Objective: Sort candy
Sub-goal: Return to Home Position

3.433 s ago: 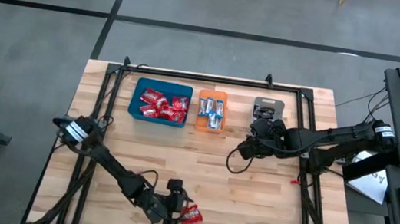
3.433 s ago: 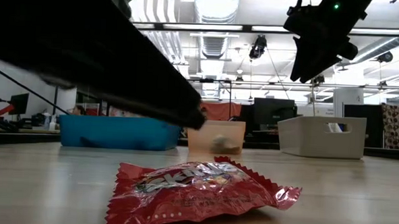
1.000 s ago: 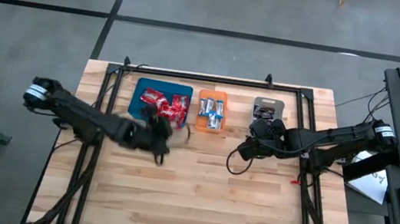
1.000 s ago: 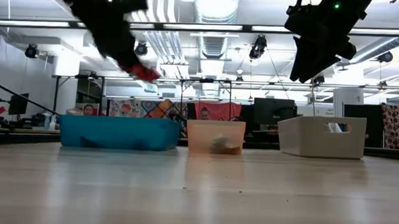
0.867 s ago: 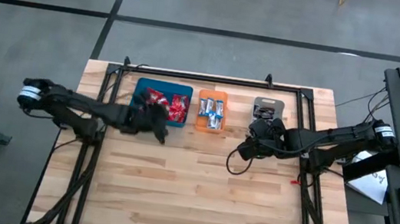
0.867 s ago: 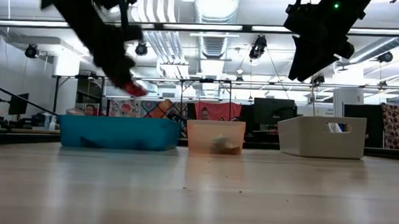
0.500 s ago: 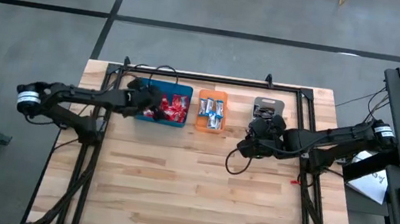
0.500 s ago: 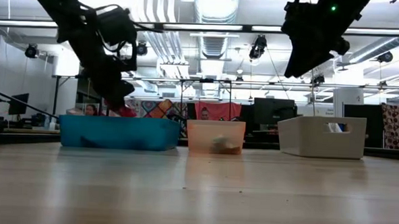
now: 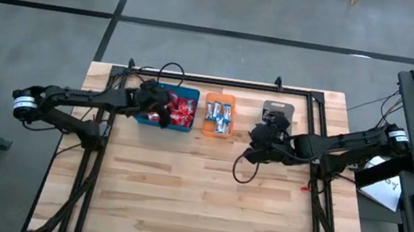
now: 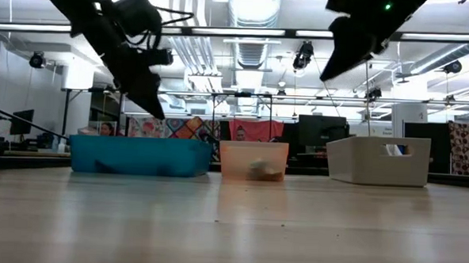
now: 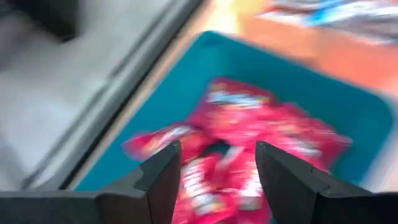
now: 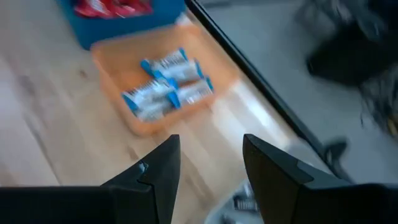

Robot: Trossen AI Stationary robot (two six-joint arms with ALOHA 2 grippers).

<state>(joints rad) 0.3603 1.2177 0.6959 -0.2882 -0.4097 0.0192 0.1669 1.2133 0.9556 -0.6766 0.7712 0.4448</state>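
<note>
the pale wooden plank table (image 9: pixel 196 195) carries three trays in a row along its far edge. the left gripper (image 11: pixel 217 163) hangs over the blue rectangular plastic tray (image 9: pixel 177 126) at the far left, its fingers spread with nothing between them. the right gripper (image 12: pixel 209 158) hovers just near of the grey rectangular tray (image 9: pixel 279 106) on the right, fingers likewise apart and empty. the orange rectangular tray (image 9: pixel 221 96) sits between the other two. shiny red wrapped candy (image 9: pixel 184 109) fills the blue tray; blue-and-white wrapped candy (image 9: pixel 220 116) lies in the orange one.
</note>
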